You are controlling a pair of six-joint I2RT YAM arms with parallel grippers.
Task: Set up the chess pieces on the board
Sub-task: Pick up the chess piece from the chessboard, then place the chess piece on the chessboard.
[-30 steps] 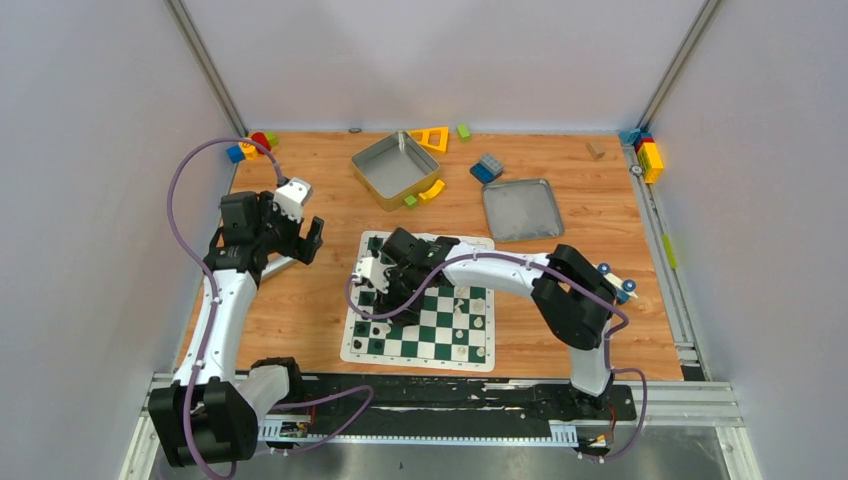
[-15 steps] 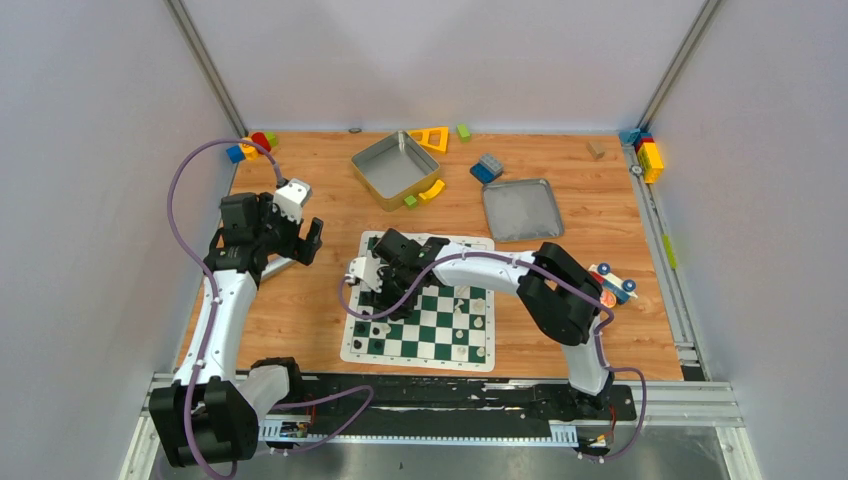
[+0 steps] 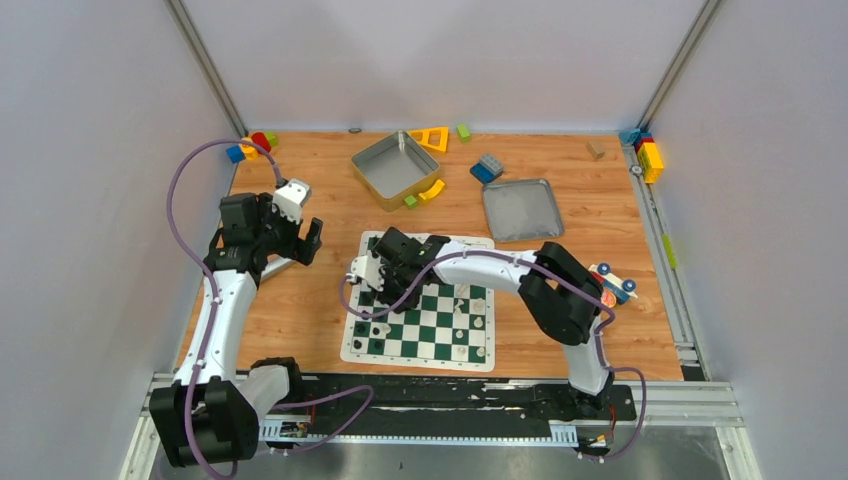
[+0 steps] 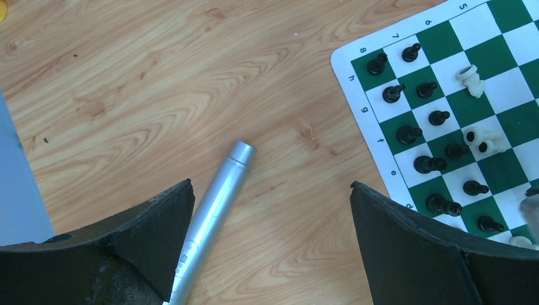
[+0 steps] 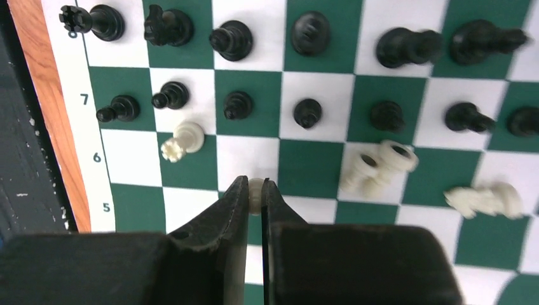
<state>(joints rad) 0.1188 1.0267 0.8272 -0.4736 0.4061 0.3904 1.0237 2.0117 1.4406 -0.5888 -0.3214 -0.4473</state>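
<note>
The green and white board (image 3: 420, 364) lies in the middle of the wooden table. In the right wrist view, black chess pieces (image 5: 307, 112) stand in two rows along its far side. Several cream-white ones lie toppled in front of them: one at the left (image 5: 183, 141) and a pair at the right (image 5: 375, 166). My right gripper (image 5: 255, 184) hangs over the board's left part and is shut on a small cream-white chess piece (image 5: 255, 194) pinched at the fingertips. My left gripper (image 4: 270, 184) stands wide open over bare wood left of the board (image 4: 356, 82), holding nothing.
A silver pen (image 4: 216, 203) lies on the wood by my left gripper's left finger. A grey metal tin (image 3: 395, 165) and a flat grey lid (image 3: 521, 208) sit behind the board. Toy blocks lie at the back left (image 3: 250, 145) and back right (image 3: 647, 155) corners.
My right gripper has shifted slightly left over the board and closed from open onto the cream-white piece. The left arm has not moved.
</note>
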